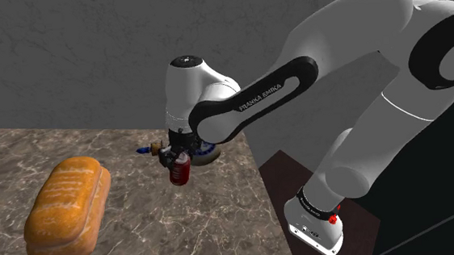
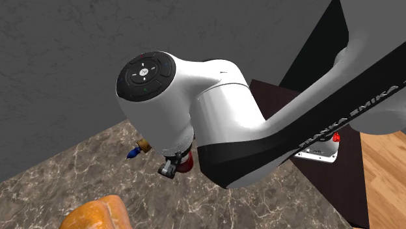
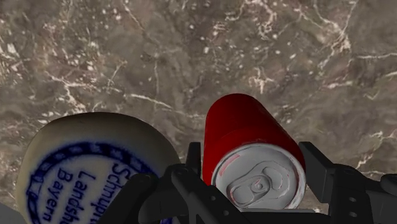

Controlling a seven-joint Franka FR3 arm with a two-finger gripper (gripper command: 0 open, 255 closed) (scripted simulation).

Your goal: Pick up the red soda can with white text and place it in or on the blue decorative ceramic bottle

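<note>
Red can [image 3: 248, 121] is gripped in your tool [image 3: 252, 151] over the marble counter [image 3: 191, 57], just beside the white bottle [image 3: 95, 153] lettered "Bayern" in blue; your arm [image 1: 248, 105] reads "FRANKA EMIKA".

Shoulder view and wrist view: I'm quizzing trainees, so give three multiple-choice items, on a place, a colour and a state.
1. In the shoulder view, the bread lies: A) left of the can B) right of it C) atop it
2. The can's side is: A) green B) red C) blue
3. The gripper is: A) open and empty B) shut on nothing C) shut on the can
Key: 1A, bread sits toward that view's left; 2B, its wall is red; 3C, the fingers clasp it.
</note>
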